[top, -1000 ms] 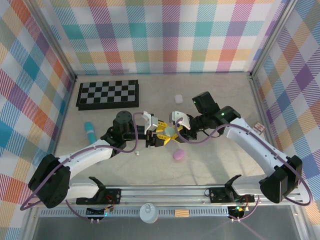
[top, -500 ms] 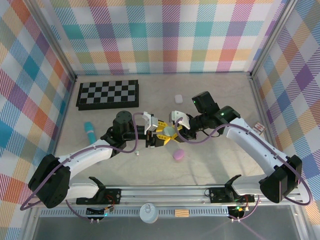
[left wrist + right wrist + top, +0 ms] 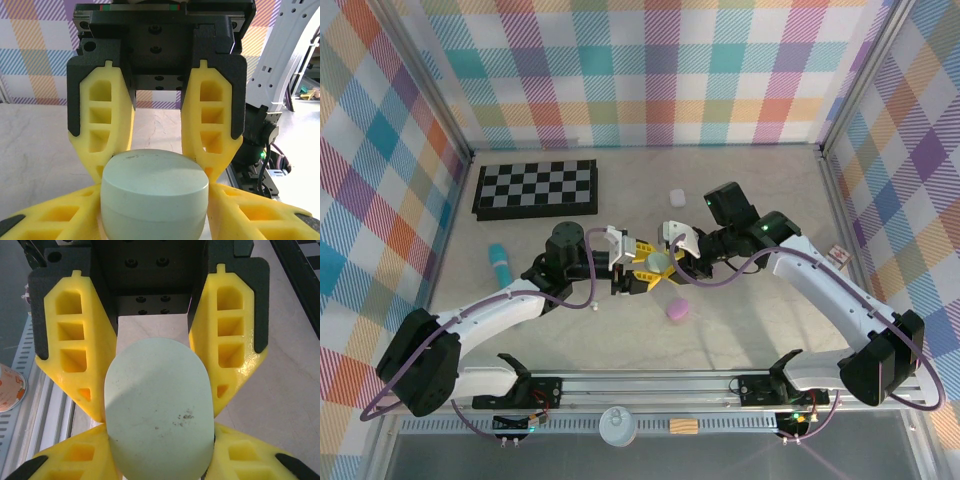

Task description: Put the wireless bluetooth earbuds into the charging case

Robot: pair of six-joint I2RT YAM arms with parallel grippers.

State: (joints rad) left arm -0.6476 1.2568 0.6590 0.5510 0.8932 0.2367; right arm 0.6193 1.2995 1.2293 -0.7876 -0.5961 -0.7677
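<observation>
Arms meet over the counter (image 3: 760, 330); my right hand (image 3: 676, 264) clamps the pale green case (image 3: 661, 262), my left hand still part open around it.

Charging case (image 3: 658, 264) sits between the fingers of the left gripper (image 3: 642, 270) and the right gripper (image 3: 672, 262), which stand tip to tip above mid-table (image 3: 750, 200).

- Second case (image 3: 677, 311): on the table, just to the base side of the right gripper.
- Third case (image 3: 675, 197): beyond the right gripper, toward the back wall.
- Chessboard (image 3: 535, 187): beyond the left gripper, off to its left.
- Cylinder (image 3: 500, 263): well out to the left gripper's left.
- One earbud (image 3: 592, 307): on the base side of the left gripper, beside its arm.
</observation>
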